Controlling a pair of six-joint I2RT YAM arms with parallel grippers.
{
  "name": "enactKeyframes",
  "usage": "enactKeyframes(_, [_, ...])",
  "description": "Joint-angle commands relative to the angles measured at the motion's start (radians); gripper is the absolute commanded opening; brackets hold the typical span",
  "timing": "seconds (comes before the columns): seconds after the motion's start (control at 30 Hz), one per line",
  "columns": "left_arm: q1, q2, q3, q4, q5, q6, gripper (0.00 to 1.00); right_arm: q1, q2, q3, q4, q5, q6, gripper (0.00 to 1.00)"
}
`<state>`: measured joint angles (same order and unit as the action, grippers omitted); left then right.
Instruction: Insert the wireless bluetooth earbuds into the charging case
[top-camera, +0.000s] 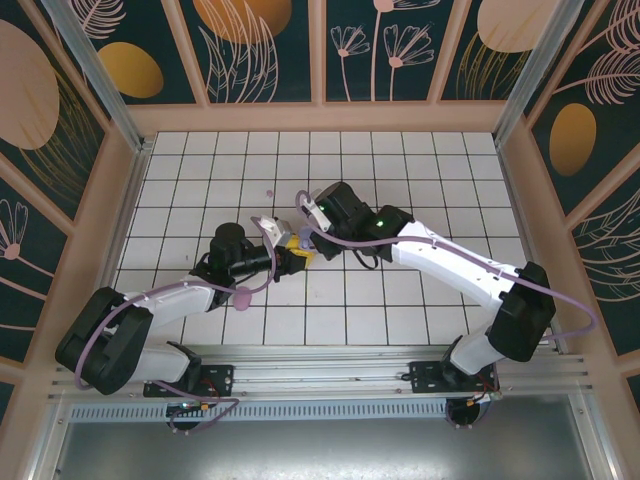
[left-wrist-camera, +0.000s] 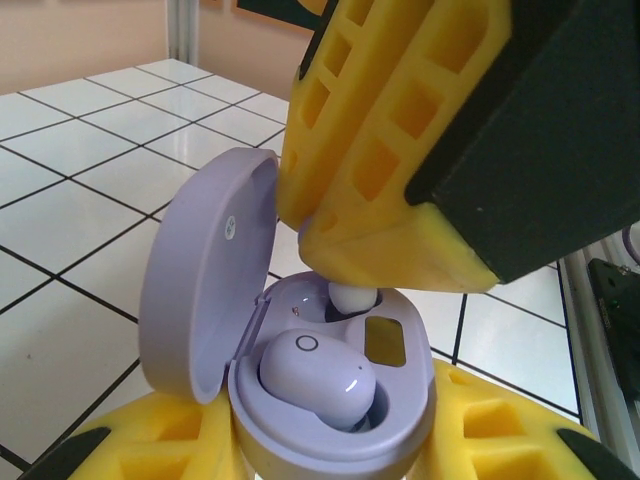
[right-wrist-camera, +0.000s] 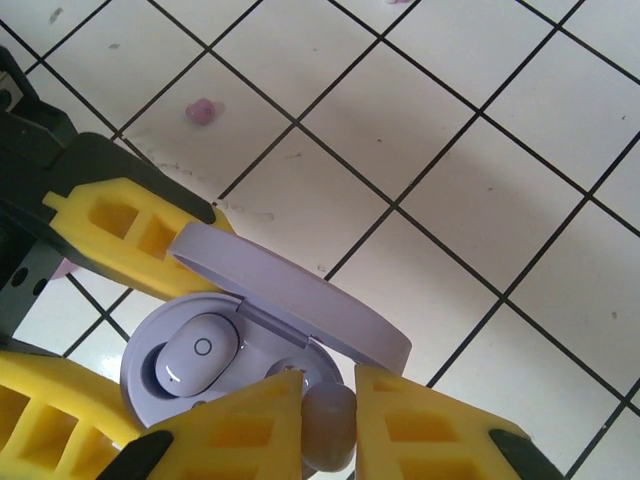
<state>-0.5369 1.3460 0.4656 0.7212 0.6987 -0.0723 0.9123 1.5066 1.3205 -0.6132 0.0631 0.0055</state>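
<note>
**Top external view.** We list a white tiled worktop (top-camera: 420, 160) with two arms meeting near centre frame: the left arm (top-camera: 150, 310) from lower left, the right arm (top-camera: 450, 260) from lower right. The left jaws and right jaws come together just left of centre. What lies between them is too small to tell here. One small pink blob (top-camera: 268, 194) lies alone on a tile above the meeting point, apart from both arms. A pink rounded item (top-camera: 242, 296) sits beside the left arm. We cannot name it.

**Left wrist view.** We list the charging case (left-wrist-camera: 330, 445), lavender, at bottom centre, clenched between the left jaws' yellow pads (left-wrist-camera: 150, 445). Its lid (left-wrist-camera: 200, 280) stands open, tipped up toward the left. The seated lavender earbud (left-wrist-camera: 318, 378) fills the near socket. The right jaws descend from upper right, grasping the held lavender earbud (left-wrist-camera: 350, 297). Its pale tip is at the mouth of the far socket; whether it is fully in we cannot tell.

**Right wrist view.** We list the right jaws at the bottom edge, clamped on the held lavender earbud (right-wrist-camera: 328, 425), directly over the charging case (right-wrist-camera: 145, 345). The seated lavender earbud (right-wrist-camera: 198, 352) lies just left of it. The lid (right-wrist-camera: 300, 295) slants across the centre. The left jaws flank the case at left. The small pink blob (right-wrist-camera: 203, 110) rests on bare tile at upper left, well apart from the case.
</note>
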Motion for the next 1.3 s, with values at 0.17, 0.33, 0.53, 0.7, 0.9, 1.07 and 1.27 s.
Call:
enactKeyframes(0.17, [-0.003, -0.018, 0.028, 0.017, -0.008, -0.004, 0.0, 0.022, 0.013, 0.019, -0.063, -0.037, -0.033, 0.23])
enactKeyframes(0.33, [-0.003, -0.019, 0.032, 0.02, -0.011, -0.006, 0.0, 0.022, 0.01, 0.019, -0.053, -0.043, -0.028, 0.34])
enactKeyframes(0.53, [-0.002, -0.03, 0.028, 0.012, -0.018, -0.004, 0.0, 0.02, 0.001, 0.026, -0.047, -0.073, -0.013, 0.34])
enactKeyframes(0.7, [-0.003, -0.031, 0.027, 0.012, -0.021, -0.007, 0.0, 0.018, -0.025, 0.041, -0.044, -0.063, 0.014, 0.34])
enactKeyframes(0.9, [-0.003, -0.035, 0.027, 0.016, -0.015, -0.014, 0.0, 0.015, -0.119, 0.035, 0.006, -0.07, 0.039, 0.29])
enactKeyframes(1.07, [-0.003, -0.065, 0.026, -0.006, -0.009, -0.012, 0.0, 0.004, -0.218, -0.004, 0.08, -0.098, 0.082, 0.25])
enactKeyframes(1.27, [-0.003, -0.106, 0.025, -0.022, 0.002, -0.021, 0.0, -0.087, -0.27, -0.051, 0.156, -0.18, 0.198, 0.2])
